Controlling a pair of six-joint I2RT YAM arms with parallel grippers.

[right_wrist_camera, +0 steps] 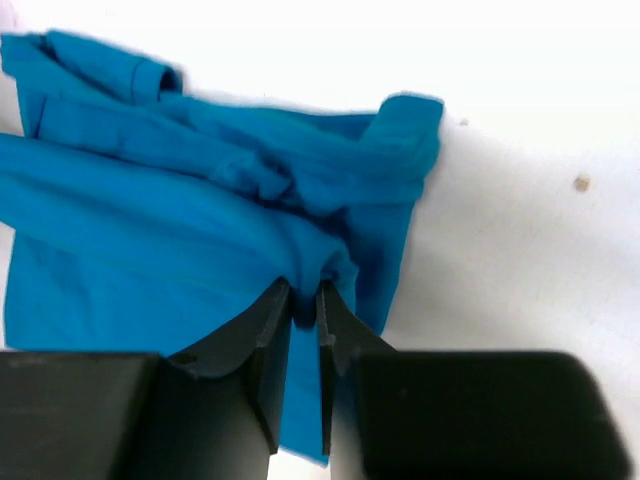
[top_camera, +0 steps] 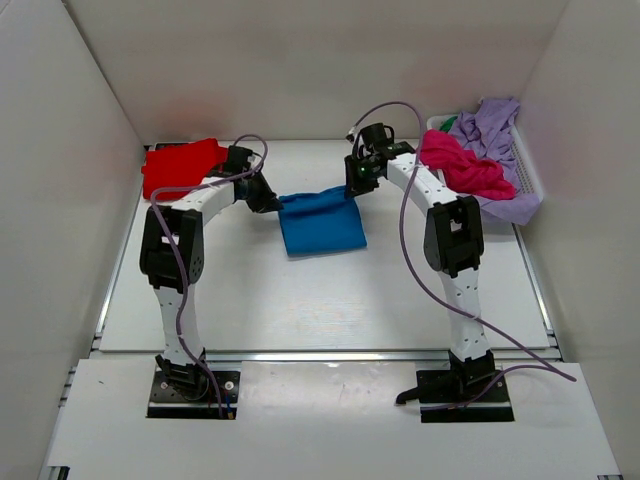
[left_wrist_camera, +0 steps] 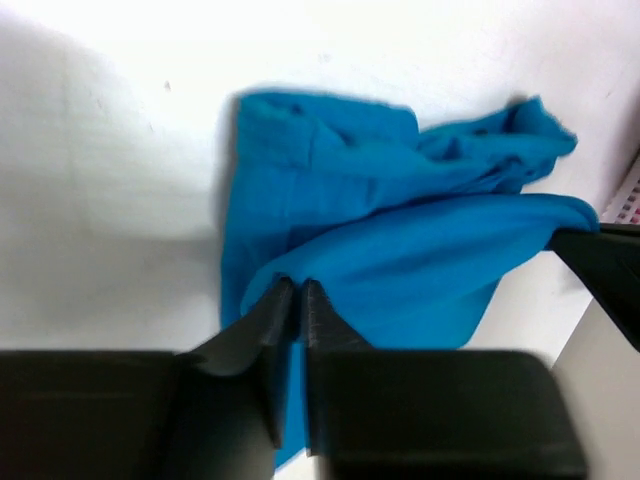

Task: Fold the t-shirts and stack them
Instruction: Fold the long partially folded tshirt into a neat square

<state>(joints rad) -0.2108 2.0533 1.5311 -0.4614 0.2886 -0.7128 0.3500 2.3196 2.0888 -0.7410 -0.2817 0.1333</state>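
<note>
Soft matt cloth: blue tee (top_camera: 322,226); smooth matt surf.: table (top_camera: 300,300); plastic: basket (top_camera: 529,170).

My white table (top_camera: 300,300): blue t-shirt (top_camera: 322,228) lies centre-far, red t-shirt (top_camera: 180,166) far left, white basket (top_camera: 528,170) far right.

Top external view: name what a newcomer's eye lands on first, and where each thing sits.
The blue t-shirt is spread mid-table, its far edge pinched at either corner by the left gripper and the right gripper, both shut on the cloth. A red t-shirt sits folded at the far left corner. A magenta t-shirt and a lilac t-shirt spill from the white basket at the far right.
</note>
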